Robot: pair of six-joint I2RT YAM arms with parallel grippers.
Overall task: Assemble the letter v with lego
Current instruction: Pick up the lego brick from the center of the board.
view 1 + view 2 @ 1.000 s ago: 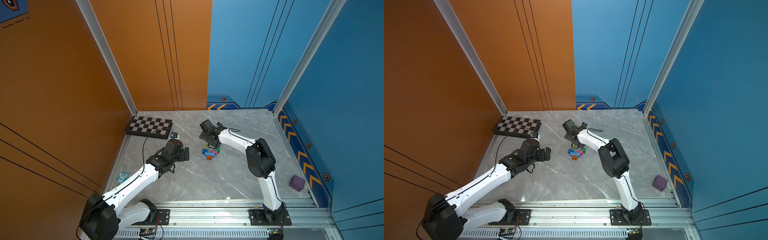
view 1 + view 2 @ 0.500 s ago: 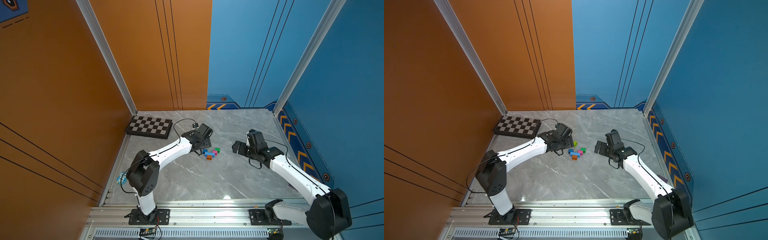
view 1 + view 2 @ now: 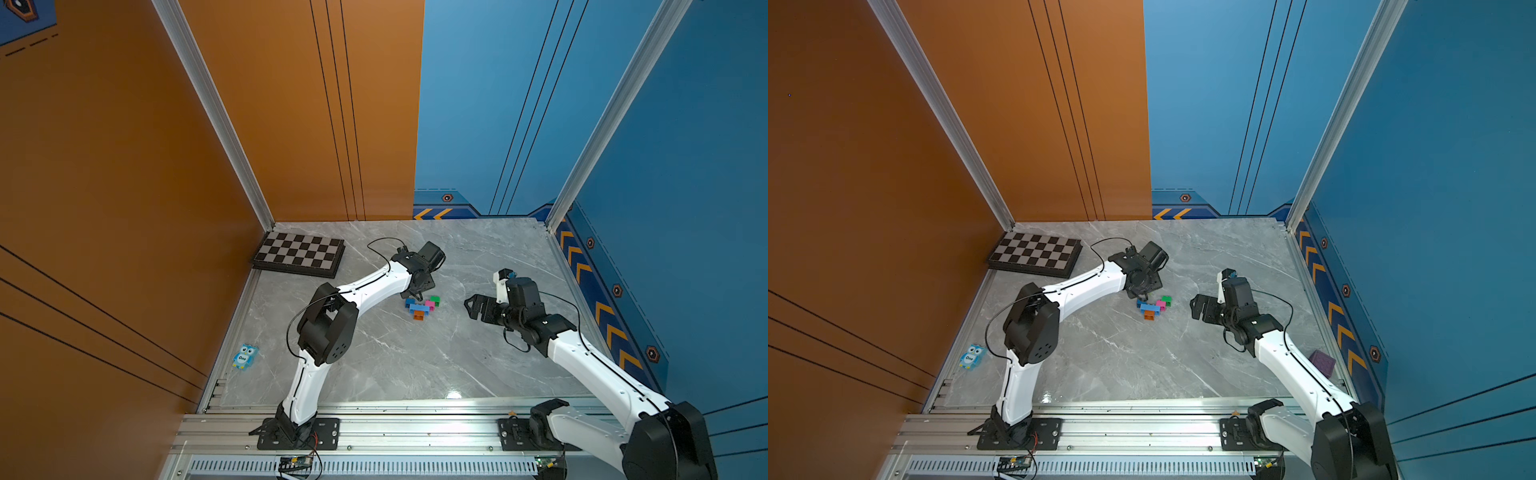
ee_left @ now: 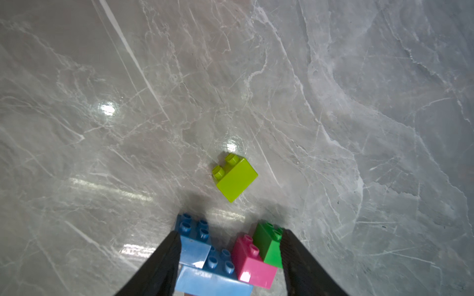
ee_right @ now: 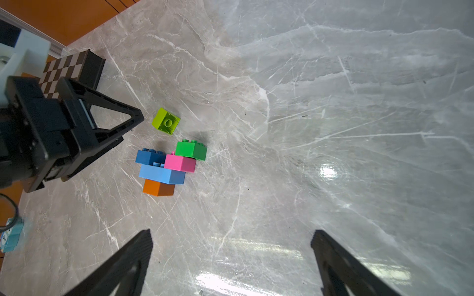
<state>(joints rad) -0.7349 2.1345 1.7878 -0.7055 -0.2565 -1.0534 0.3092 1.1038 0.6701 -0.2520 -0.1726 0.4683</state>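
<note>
**Top views.** In both top views the left gripper (image 3: 417, 296) (image 3: 1144, 297) is down at the dark blue side of the letter v (image 3: 422, 306) (image 3: 1153, 307), mid-table (image 3: 395, 365). The right gripper (image 3: 471, 309) (image 3: 1196, 309) sits well off to the right of it, jaws spread wide, holding nothing.
- One second ago the roles were reversed: the right arm reached over the bricks and the left gripper was pulled back over bare table.
- Half a second ago the layout already matched now.
- The letter v hasn't shifted in any of the three moments.
- Chessboard (image 3: 299, 258) in the far-left corner and owl toy (image 3: 245, 356) by the left edge are both unchanged.
- Purple cube (image 3: 1323, 362) shows in a top view, beside the right arm.

**Left wrist.** Jaws are part-way spread. The fingers (image 4: 164, 266) frame the letter v (image 4: 225, 258), one at the dark blue brick (image 4: 195, 230) and the other at the green brick (image 4: 269, 243). Can't tell contact from here. The lime brick (image 4: 235, 178) is loose and tipped on its side, just past the figure.

**Right wrist.** The letter v (image 5: 169, 166) lies on the table.
- Build order: orange brick (image 5: 159, 188) at the point, then the light blue brick (image 5: 161, 174), then dark blue and the pink brick (image 5: 180, 164), with green on the pink arm.
- The lime brick (image 5: 166, 121) is not yet on the dark blue arm and lies apart, hollow underside toward the camera.
- The left gripper (image 5: 131, 129) tips are just beside the lime and dark blue bricks, with no pinch that I can see.
- The right gripper's own fingers (image 5: 123, 266) are wide apart over table.
</note>
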